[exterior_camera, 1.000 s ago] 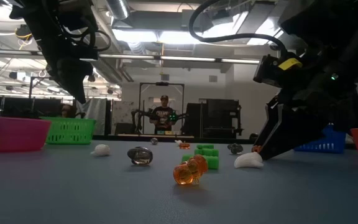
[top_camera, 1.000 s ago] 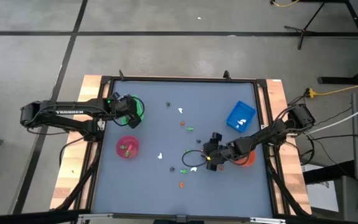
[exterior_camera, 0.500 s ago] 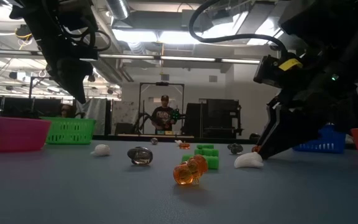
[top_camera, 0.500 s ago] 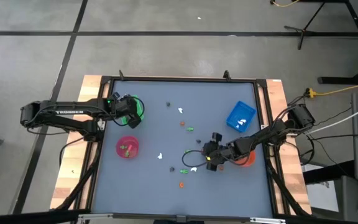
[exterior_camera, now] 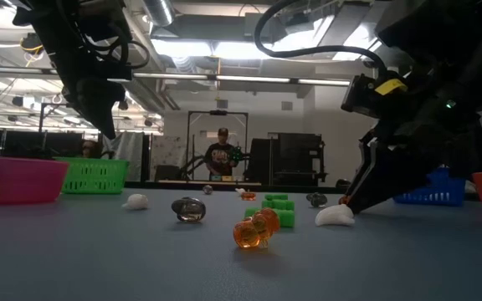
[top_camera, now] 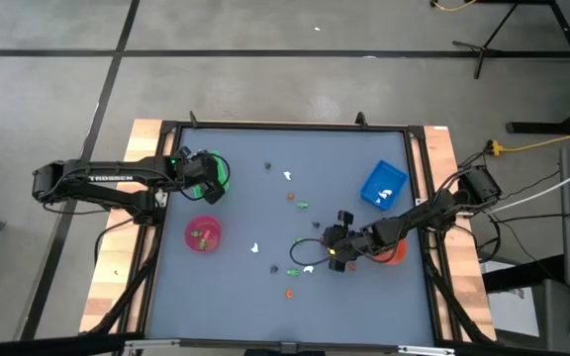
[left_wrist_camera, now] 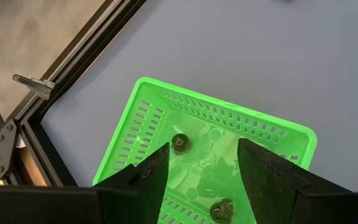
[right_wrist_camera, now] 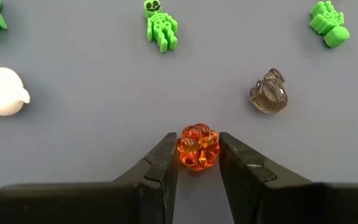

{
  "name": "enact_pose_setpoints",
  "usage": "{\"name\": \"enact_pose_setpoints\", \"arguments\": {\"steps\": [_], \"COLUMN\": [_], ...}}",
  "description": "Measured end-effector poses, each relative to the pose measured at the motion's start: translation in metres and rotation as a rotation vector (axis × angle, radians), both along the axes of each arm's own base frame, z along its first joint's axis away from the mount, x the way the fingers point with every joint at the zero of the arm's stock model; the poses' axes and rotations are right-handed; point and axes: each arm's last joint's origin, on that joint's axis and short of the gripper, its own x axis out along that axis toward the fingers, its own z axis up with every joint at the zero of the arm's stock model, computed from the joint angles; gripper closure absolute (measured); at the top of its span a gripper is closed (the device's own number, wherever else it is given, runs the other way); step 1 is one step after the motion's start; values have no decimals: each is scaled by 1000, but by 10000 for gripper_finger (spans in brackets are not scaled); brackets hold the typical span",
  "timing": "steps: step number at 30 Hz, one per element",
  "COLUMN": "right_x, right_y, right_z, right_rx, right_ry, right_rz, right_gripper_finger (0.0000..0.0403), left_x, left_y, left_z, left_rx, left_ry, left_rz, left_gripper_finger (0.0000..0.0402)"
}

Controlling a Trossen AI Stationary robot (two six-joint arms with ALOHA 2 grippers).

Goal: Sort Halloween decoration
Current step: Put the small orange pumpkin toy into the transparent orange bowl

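My right gripper (right_wrist_camera: 198,163) is low over the table's right middle (top_camera: 336,253), beside the orange bowl (top_camera: 394,256), with its fingers around an orange pumpkin figure (right_wrist_camera: 197,147). Near it lie a white ghost (right_wrist_camera: 4,93), a green skeleton (right_wrist_camera: 160,26), another green figure (right_wrist_camera: 327,23) and a clear dark figure (right_wrist_camera: 268,94), all flat on the mat. My left gripper (left_wrist_camera: 204,171) hangs open above the green tray (left_wrist_camera: 148,118) at the table's left (top_camera: 206,178). Two dark figures (left_wrist_camera: 180,143) (left_wrist_camera: 221,210) lie in that tray. My right gripper has the orange pumpkin figure pinched between its two fingertips (right_wrist_camera: 166,158), one on each side of its round body (right_wrist_camera: 197,155). The fingers slant down at it from the table's right side. The pumpkin sits on the mat.
A pink bowl (top_camera: 203,233) with small figures stands near the left arm, and a blue tray (top_camera: 384,185) with a white figure lies far right. More figures dot the mat's middle: white (top_camera: 287,176), orange (top_camera: 288,293), dark (top_camera: 273,268). A person (exterior_camera: 222,155) stands far behind the table.
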Motion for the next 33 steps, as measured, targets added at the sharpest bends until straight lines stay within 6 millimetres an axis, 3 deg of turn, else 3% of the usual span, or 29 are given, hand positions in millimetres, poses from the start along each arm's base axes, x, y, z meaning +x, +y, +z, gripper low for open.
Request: {"name": "enact_pose_setpoints", "arguments": {"steps": [23,33], "right_x": [9,23], "right_y": [6,14], "right_z": [10,37], "right_rx": [45,46], "right_ry": [2,158], "right_rz": [66,128], "right_gripper_finger": [299,299], "left_x": [0,0], "left_y": [0,0], "left_z": [0,0], "left_rx": [0,0], "left_ry": [0,0], "left_rz": [0,0], "left_gripper_finger": [227,227]}}
